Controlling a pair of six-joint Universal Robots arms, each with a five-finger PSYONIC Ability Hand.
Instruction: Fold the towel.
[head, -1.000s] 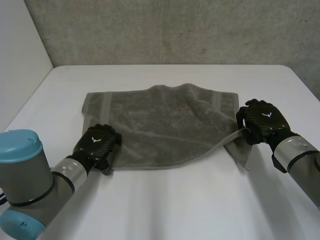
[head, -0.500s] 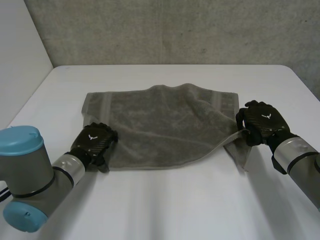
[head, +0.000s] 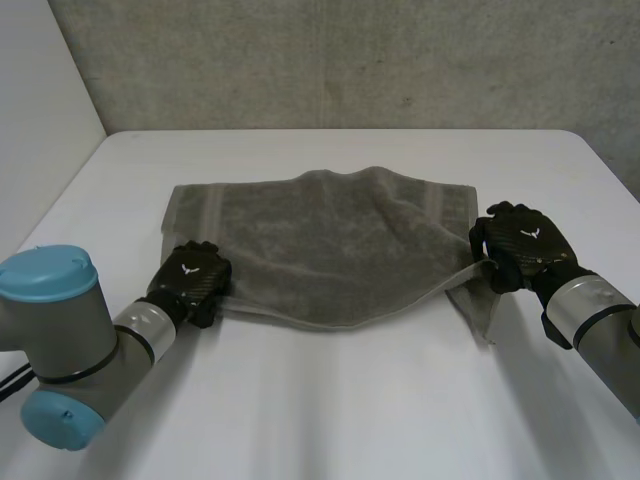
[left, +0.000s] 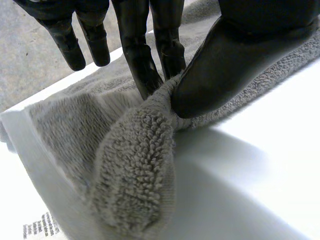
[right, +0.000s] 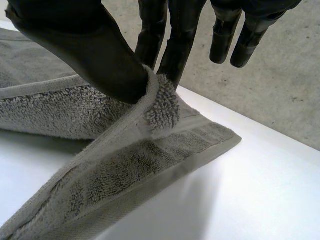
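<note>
I see the grey terry towel (head: 330, 235) spread across the middle of the white table (head: 330, 420), its near edge sagging between my hands. Since a second ago the left hand (head: 190, 280) has drawn its near corner back; the right hand (head: 520, 250) has barely shifted. The wrist views show what the head view hides: each thumb pinches its corner against the fingers.

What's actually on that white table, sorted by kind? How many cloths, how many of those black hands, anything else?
Towels: 1, the grey towel.
Robot hands: 2, the left hand pinching the towel's near left corner, the right hand pinching its right edge.
Tables: 1, the white table under them.
Total: 4.
</note>
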